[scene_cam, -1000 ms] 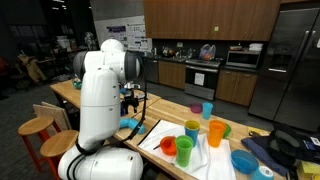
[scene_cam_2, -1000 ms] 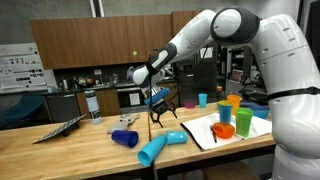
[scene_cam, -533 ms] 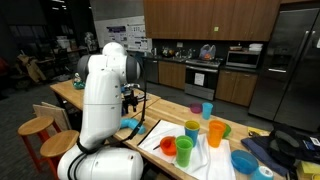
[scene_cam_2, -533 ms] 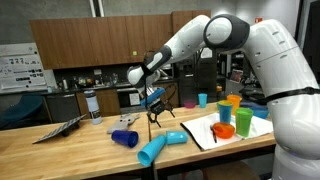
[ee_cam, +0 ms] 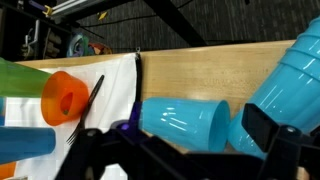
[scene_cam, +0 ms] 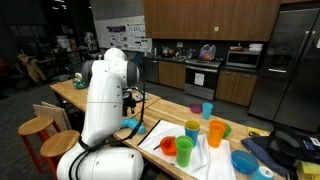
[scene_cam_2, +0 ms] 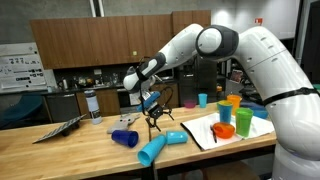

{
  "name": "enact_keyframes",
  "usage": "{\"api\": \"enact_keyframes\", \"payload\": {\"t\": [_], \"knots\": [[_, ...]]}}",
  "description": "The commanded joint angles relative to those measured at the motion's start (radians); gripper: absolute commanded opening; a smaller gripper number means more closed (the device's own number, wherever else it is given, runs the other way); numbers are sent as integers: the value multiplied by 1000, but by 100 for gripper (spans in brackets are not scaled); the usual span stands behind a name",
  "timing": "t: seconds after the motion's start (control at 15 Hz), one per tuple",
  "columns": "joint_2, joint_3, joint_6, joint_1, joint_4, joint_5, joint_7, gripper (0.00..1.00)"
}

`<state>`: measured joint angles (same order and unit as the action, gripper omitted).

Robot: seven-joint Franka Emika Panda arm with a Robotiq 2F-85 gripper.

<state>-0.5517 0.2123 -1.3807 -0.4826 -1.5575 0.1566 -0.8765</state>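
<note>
- Gripper [scene_cam_2: 154, 112]: jaws spread wide, empty, mid-frame.
- Centre jaws across the light-blue plastic cup [ee_cam: 185, 122] lying sideways, lower centre of wrist view, before descending.

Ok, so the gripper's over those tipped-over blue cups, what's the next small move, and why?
Probably lower the gripper a little toward the light blue cup. The jaws stand open and empty, above the wooden counter, and in the wrist view that cup lies on its side right between the fingers.
</note>
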Motion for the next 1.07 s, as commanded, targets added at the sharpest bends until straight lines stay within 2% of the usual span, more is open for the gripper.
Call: {"api": "enact_keyframes", "payload": {"t": [0.0,0.33,1.0], "knots": [[-42,-24,60,-25,52,10,-24,100],[-52,-43,72,-22,19,4,-56,100],[-81,-63,73,-15,26,17,-55,100]]}}
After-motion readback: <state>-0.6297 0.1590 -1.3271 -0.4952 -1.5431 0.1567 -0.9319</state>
